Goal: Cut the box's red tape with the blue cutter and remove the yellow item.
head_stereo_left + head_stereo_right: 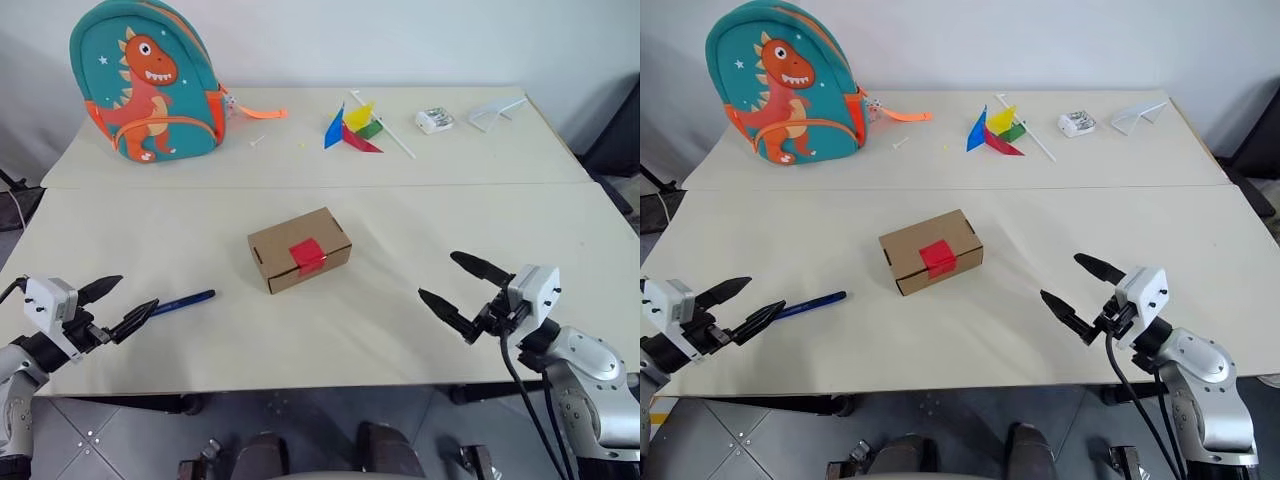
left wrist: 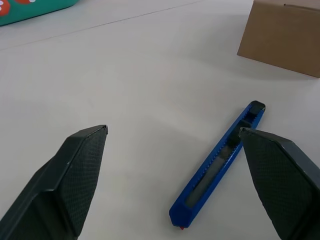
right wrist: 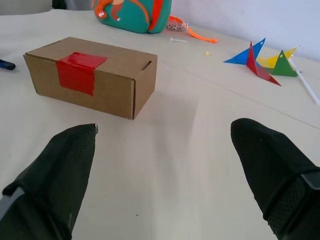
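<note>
The box point(image 1: 299, 249) sits closed near the middle of the desk point(image 1: 400, 200), lying at a slight angle. All other positions are given relative to it.

The red tape point(image 1: 307, 254) is stuck over the top edge of the box and folds down its near long side; it looks whole. In the right wrist view the same patch sits near the middle of that side, and a slot shows in the top near one end.

The blue cutter point(image 1: 182, 302) lies flat on the desk, nearer the robot than the box and off to its left, apart from the box. Its dark tip points toward the box.

Left pincer point(image 1: 112, 305): fingers spread wide, holding nothing, just past the cutter's far-from-box end. In the left wrist view one finger overlaps the cutter; whether it touches cannot be told.

Right pincer point(image 1: 464, 291): fingers spread wide, empty, nearer the robot than the box and well off to its right, above bare desk.

Behind the box, at the far side of the desk: a teal dinosaur backpack point(image 1: 148, 82) to the far left, a coloured pinwheel point(image 1: 355, 128) a little to the right, then a small white packet point(image 1: 434, 120) and a folded white paper piece point(image 1: 496, 112) further right.
</note>
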Robot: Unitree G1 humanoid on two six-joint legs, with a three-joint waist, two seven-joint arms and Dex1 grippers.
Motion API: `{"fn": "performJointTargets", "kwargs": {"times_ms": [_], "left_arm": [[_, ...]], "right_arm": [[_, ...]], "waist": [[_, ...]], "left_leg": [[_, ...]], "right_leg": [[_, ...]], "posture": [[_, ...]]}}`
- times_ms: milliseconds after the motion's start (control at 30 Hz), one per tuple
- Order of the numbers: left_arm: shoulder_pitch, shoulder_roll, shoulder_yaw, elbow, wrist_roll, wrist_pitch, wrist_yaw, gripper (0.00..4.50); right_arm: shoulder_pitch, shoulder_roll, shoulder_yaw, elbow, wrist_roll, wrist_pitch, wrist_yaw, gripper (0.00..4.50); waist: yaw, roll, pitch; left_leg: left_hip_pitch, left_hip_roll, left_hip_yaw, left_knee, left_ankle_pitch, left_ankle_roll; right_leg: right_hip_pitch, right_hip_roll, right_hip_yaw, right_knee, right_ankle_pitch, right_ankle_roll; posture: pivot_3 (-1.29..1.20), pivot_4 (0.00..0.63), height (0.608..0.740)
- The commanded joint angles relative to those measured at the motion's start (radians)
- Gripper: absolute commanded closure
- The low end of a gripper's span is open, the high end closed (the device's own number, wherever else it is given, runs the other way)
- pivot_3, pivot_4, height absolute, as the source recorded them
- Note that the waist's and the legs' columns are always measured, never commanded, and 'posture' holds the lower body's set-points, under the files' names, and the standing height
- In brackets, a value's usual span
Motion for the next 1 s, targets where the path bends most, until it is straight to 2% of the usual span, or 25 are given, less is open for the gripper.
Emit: {"fn": "performJointTargets", "kwargs": {"times_ms": [33, 233, 300, 333, 400, 500, 600, 700, 733, 767, 900, 1000], "left_arm": [[-0.007, 0.028, 0.008, -0.022, 0.002, -0.01, -0.005, 0.02], [-0.065, 0.069, 0.004, -0.09, -0.093, 0.108, -0.072, 0.02], [-0.132, 0.106, -0.039, -0.077, -0.072, 0.088, -0.121, 0.43], [-0.172, 0.119, -0.064, -0.059, -0.052, 0.077, -0.134, 0.61], [-0.248, 0.134, -0.115, -0.016, -0.025, 0.071, -0.155, 1.24], [-0.44, 0.121, -0.234, 0.123, 0.056, 0.024, -0.177, 2.21], [-0.565, 0.097, -0.313, 0.247, 0.125, -0.027, -0.177, 3.17], [-0.759, 0.02, -0.403, 0.454, 0.216, -0.09, -0.136, 4.12], [-0.84, -0.024, -0.43, 0.55, 0.259, -0.136, -0.091, 4.43], [-0.894, -0.052, -0.445, 0.622, 0.288, -0.175, -0.063, 4.47], [-1.024, -0.133, -0.498, 0.819, 0.374, -0.227, 0.016, 4.47], [-1.049, -0.186, -0.536, 0.87, 0.402, -0.235, -0.037, 4.47]], "right_arm": [[-0.009, -0.009, 0.002, -0.024, 0.019, -0.006, 0.015, 0.0], [0.018, -0.022, 0.034, -0.133, 0.089, 0.086, 0.039, 0.0], [0.034, -0.035, 0.087, -0.205, 0.112, 0.143, 0.047, 0.41], [0.037, -0.037, 0.114, -0.231, 0.115, 0.171, 0.04, 0.63], [0.029, -0.038, 0.164, -0.258, 0.096, 0.205, 0.02, 1.31], [-0.023, -0.019, 0.28, -0.258, 0.012, 0.251, -0.032, 2.39], [-0.064, 0.005, 0.332, -0.238, -0.013, 0.3, -0.077, 3.46], [-0.116, 0.033, 0.409, -0.151, -0.094, 0.289, -0.093, 4.49], [-0.14, 0.049, 0.443, -0.083, -0.146, 0.254, -0.103, 4.5], [-0.155, 0.061, 0.463, -0.036, -0.182, 0.227, -0.109, 4.5], [-0.234, 0.144, 0.47, 0.057, -0.231, 0.227, -0.181, 4.5], [-0.28, 0.185, 0.474, 0.076, -0.243, 0.266, -0.21, 4.5]], "waist": [[0.0, 0.0, 0.0], [0.002, 0.0, 0.0], [0.006, 0.0, 0.0], [0.007, 0.0, 0.0], [0.004, 0.0, 0.0], [0.003, -0.001, 0.0], [0.0, -0.001, 0.0], [0.001, -0.002, 0.0], [0.002, -0.003, 0.0], [0.007, -0.005, 0.0], [-0.002, -0.005, 0.0], [-0.009, -0.005, 0.0]], "left_leg": [[0.0, 0.0, 0.0, 0.0, 0.0, 0.0], [0.0, 0.0, 0.001, 0.0, 0.0, 0.0], [0.0, 0.0, 0.001, 0.0, 0.0, 0.0], [0.0, 0.0, 0.001, 0.0, 0.0, 0.0], [0.0, 0.0, 0.001, 0.001, 0.0, 0.0], [0.0, 0.0, 0.004, 0.002, 0.0, 0.0], [-0.001, 0.0, 0.005, 0.005, -0.001, 0.001], [-0.001, 0.0, 0.007, 0.006, -0.001, 0.001], [-0.002, 0.001, 0.007, 0.006, -0.001, 0.001], [-0.001, 0.0, 0.007, 0.008, -0.001, 0.001], [-0.005, 0.0, 0.007, 0.014, -0.004, 0.004], [-0.005, 0.0, 0.01, 0.014, -0.005, 0.004]], "right_leg": [[0.0, 0.0, 0.0, 0.0, 0.0, 0.0], [-0.001, 0.0, 0.001, 0.001, 0.0, 0.0], [-0.001, 0.0, 0.001, 0.001, 0.0, 0.0], [-0.001, 0.0, 0.001, 0.002, 0.0, 0.0], [-0.001, 0.0, 0.001, 0.001, 0.0, 0.0], [-0.001, 0.0, 0.001, 0.001, 0.0, -0.001], [-0.002, 0.0, 0.001, 0.002, 0.001, -0.001], [-0.003, 0.0, 0.0, 0.002, 0.001, -0.001], [-0.003, 0.0, 0.0, 0.002, 0.001, -0.001], [-0.003, 0.0, 0.0, 0.002, 0.001, -0.001], [-0.002, -0.001, -0.001, 0.001, 0.003, 0.002], [-0.004, -0.001, -0.002, 0.001, 0.003, 0.003]], "posture": [[0.0, 0.15, 0.74], [0.0, 0.15, 0.74], [0.0, 0.15, 0.74], [0.0, 0.15, 0.74], [0.0, 0.15, 0.74], [0.0, 0.15, 0.74], [0.0, 0.15, 0.74], [0.0, 0.15, 0.74], [0.0, 0.15, 0.74], [0.0, 0.15, 0.74], [0.0, 0.15, 0.74], [0.0, 0.15, 0.74]]}}
